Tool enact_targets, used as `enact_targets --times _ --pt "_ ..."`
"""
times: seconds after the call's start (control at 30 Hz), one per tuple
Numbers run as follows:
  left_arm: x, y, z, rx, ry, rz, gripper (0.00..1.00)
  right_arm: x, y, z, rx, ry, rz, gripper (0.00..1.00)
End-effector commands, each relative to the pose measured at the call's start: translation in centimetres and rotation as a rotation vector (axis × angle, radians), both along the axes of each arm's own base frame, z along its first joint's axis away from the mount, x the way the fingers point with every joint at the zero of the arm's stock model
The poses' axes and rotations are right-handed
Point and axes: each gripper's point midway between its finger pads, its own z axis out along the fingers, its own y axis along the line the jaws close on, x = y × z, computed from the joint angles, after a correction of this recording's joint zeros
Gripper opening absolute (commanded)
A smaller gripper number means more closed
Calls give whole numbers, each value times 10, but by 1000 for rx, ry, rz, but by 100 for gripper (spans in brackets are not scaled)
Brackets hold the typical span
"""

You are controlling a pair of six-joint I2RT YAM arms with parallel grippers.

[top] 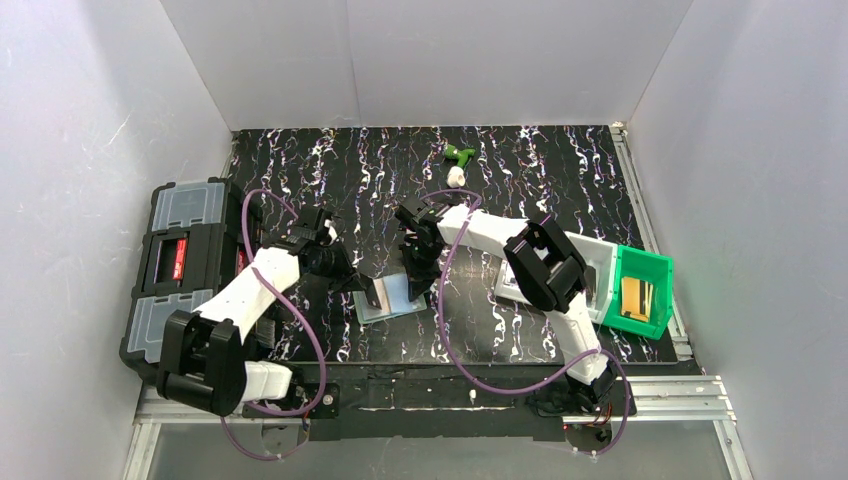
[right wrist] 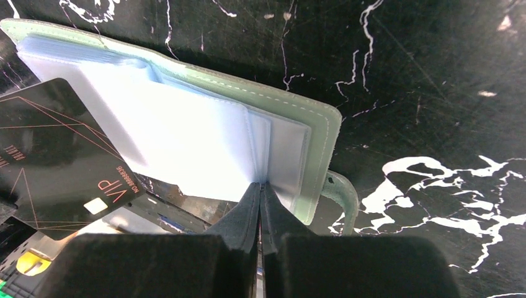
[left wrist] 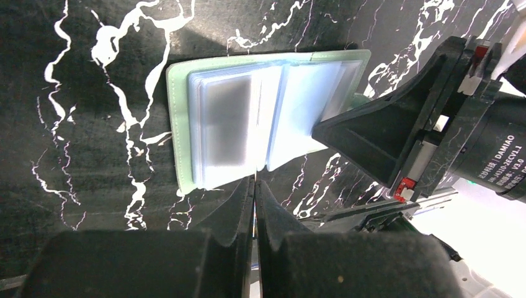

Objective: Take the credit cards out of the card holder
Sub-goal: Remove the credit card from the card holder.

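Nearest the lenses, both grippers are seen clenched. The left gripper [left wrist: 254, 187] is closed on a dark card, with its tips held up above the clear sleeves, and the right gripper [right wrist: 260, 189] is closed at a sleeve edge, just beside the snap tab [right wrist: 342, 194]. Whether a sleeve is actually pinched cannot be told. The card holder [left wrist: 178, 130] is laid open on the counter [left wrist: 93, 74] between them. Only a grey shade is seen on a clear sleeve, and the dark card marked VIP [right wrist: 62, 155] is out of the sleeves, held in the left gripper. For a clean extraction, the holder should be pinned by one gripper while a single card edge is caught and drawn straight along its pocket opening.
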Motion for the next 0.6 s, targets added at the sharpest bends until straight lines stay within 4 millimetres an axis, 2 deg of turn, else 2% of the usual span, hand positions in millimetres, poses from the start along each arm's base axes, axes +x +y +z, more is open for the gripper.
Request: enact_targets --times 0.0,0.13,0.27,0.37,0.47,0.57 --pt "-7 10 11 36 -18 -8 0 17 11 36 73 -124 -2 10" --pt "-3 9 23 25 -54 -8 0 26 17 76 139 -191 -12 28" --pt "-1 5 36 -3 -87 -13 0 33 16 109 217 -234 -48 56" --pt "4 -3 52 -60 -128 -10 0 36 15 131 332 -236 -88 72" --pt "14 -15 75 -167 -189 8 0 42 10 155 473 -235 -141 81" --pt "26 -32 105 -322 -252 24 0 47 1 180 618 -235 -185 85"
